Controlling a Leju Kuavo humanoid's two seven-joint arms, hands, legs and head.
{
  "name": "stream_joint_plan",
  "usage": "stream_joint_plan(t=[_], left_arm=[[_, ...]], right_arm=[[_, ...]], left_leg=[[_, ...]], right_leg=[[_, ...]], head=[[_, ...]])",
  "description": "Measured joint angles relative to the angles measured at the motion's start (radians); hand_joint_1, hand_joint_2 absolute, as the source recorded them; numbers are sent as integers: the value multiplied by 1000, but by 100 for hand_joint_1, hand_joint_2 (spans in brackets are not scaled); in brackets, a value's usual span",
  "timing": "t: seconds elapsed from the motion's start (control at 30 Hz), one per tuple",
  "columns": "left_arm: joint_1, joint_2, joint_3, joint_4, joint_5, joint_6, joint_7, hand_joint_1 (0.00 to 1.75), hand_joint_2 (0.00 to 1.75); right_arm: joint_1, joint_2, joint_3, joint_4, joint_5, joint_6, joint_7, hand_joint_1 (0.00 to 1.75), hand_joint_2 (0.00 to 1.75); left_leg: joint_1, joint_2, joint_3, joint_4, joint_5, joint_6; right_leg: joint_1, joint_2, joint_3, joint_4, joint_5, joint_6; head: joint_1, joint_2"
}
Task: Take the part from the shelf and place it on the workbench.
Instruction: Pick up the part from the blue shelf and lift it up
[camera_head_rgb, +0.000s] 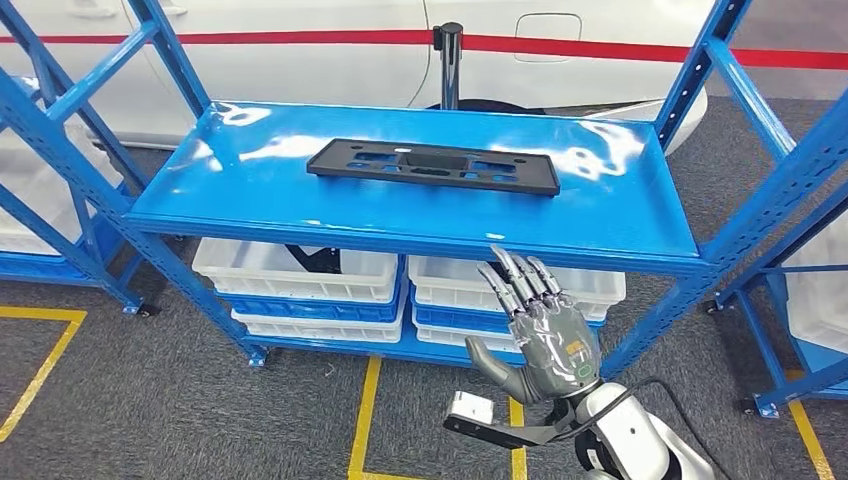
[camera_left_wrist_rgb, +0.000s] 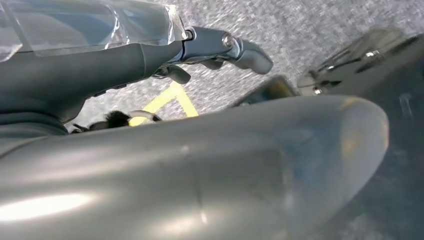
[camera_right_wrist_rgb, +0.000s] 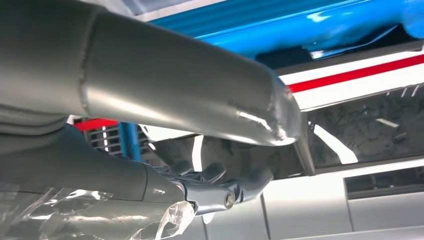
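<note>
Black flat part lies mid-shelf, long axis running left to right. My right hand, empty with fingers spread, hovers below the shelf's front edge, the part beyond it, slightly left.

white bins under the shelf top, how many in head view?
4: two stacked at left, upper bin and lower bin; two at right, upper bin and lower bin, partly behind the robot hand. More may be hidden.
</note>
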Motion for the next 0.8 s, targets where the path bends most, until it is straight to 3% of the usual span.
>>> stream_joint_plan(t=[0.07,0.1,0.2,0.23,0.27,0.3,0.37,0.43,0.53,0.6,0.67,0.73,0.77,0.8], left_arm=[[1,-1,0,1,0,2,0,0,0],[0,-1,0,1,0,6,0,0,0],[-2,-3,0,2,0,23,-1,0,0],[-1,-4,0,2,0,25,-1,0,0],[1,-4,0,2,0,25,-1,0,0],[2,-4,0,2,0,24,-1,0,0],[3,-4,0,2,0,25,-2,0,0],[1,-5,0,2,0,25,-5,0,0],[-1,-6,0,2,-2,24,-8,0,0],[-3,-6,0,2,-3,24,-9,0,0],[-3,-6,0,2,-4,24,-10,0,0],[0,-7,0,2,-4,24,-10,0,0],[1,-7,0,2,-4,24,-10,0,0],[2,-7,0,2,-5,24,-10,0,0]], right_arm=[[-1,0,1,0,0,0,0,0,0],[-2,0,0,-1,0,0,0,0,0],[-3,0,3,0,0,2,0,0,0],[-2,0,5,0,0,2,0,0,0],[-1,0,6,0,0,3,0,0,0],[-1,-1,7,0,0,4,0,0,0],[-1,-2,8,0,0,4,0,0,0],[-1,-4,9,1,0,6,0,0,0],[-5,-5,10,0,0,8,-2,0,0],[-8,-5,9,0,-1,8,-5,0,0],[-11,-5,8,0,-1,9,-8,0,0],[-10,-4,10,0,-2,9,-9,0,0],[-10,-3,11,0,-2,9,-10,0,0],[-10,-3,12,0,-2,9,-10,0,0]], left_leg=[[6,-2,26,-15,-6,10],[9,-3,41,-20,-10,14],[12,-6,69,-24,-33,21],[12,-7,78,-24,-42,20],[12,-10,89,-24,-52,18],[12,-12,103,-24,-62,16],[12,-14,133,-23,-86,10],[9,-14,151,-25,-107,-1],[8,-11,159,-13,-116,-18],[10,-8,128,58,-120,-26],[13,-5,41,196,-155,-35],[14,-5,-47,302,-205,-39],[13,-5,-72,309,-212,-38],[11,-5,-80,282,-198,-33]], right_leg=[[-1,-3,2,25,1,9],[-1,-4,-17,65,-7,13],[-3,-5,-148,250,-73,24],[-4,-5,-187,284,-88,27],[-5,-5,-210,287,-85,29],[-6,-5,-217,254,-58,30],[-5,-8,-196,126,51,25],[-1,-12,-178,38,119,14],[2,-12,-166,22,119,-8],[-1,-12,-147,18,108,-22],[-1,-14,-130,17,94,-31],[2,-11,-113,17,78,-31],[4,-10,-101,17,69,-30],[6,-8,-88,17,59,-28]], head=[[1,0],[2,0],[5,0],[5,0],[5,0],[6,0],[5,0],[5,0],[3,0],[2,0],[0,0],[0,0],[0,0],[-1,0]])
